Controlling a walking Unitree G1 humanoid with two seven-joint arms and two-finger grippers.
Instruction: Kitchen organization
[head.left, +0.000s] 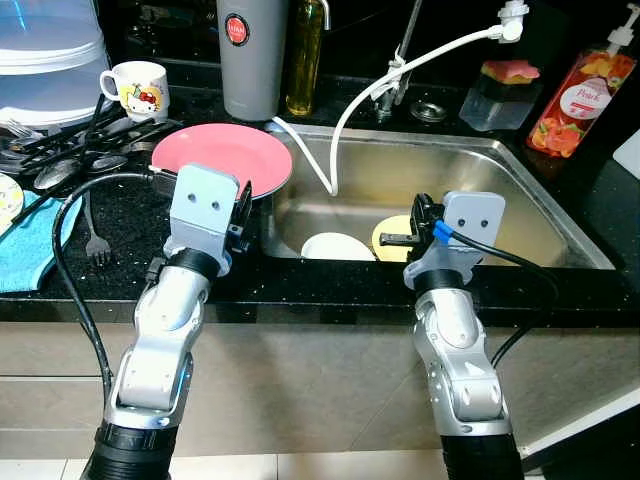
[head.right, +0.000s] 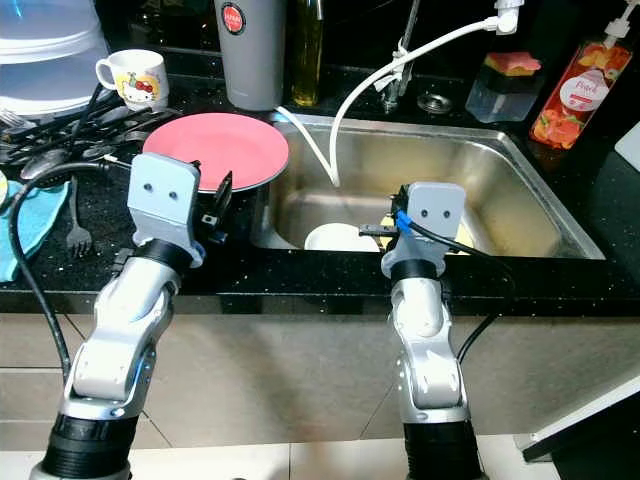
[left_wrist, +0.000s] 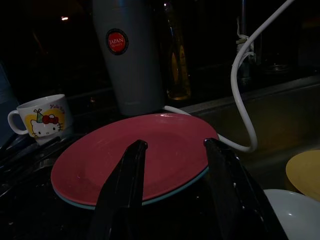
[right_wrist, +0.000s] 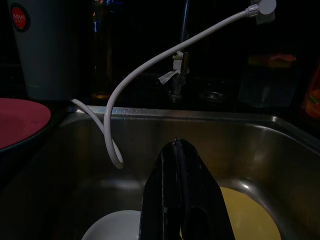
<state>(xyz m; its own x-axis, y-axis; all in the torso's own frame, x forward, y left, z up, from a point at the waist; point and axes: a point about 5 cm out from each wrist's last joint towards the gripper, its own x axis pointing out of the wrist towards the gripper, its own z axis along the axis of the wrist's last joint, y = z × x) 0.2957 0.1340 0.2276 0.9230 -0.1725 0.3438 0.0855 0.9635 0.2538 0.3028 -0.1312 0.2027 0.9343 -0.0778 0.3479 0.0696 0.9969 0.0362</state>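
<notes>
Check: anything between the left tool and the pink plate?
Nothing. In the left wrist view the open left tool hovers just short of the pink plate, with its near rim showing between the jaws.

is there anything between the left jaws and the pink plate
Nothing visible stands in the way. The left gripper hangs open just in front of the pink plate, its near rim showing between the jaws in the left wrist view. The white hose runs beside the plate, down into the sink.
</notes>
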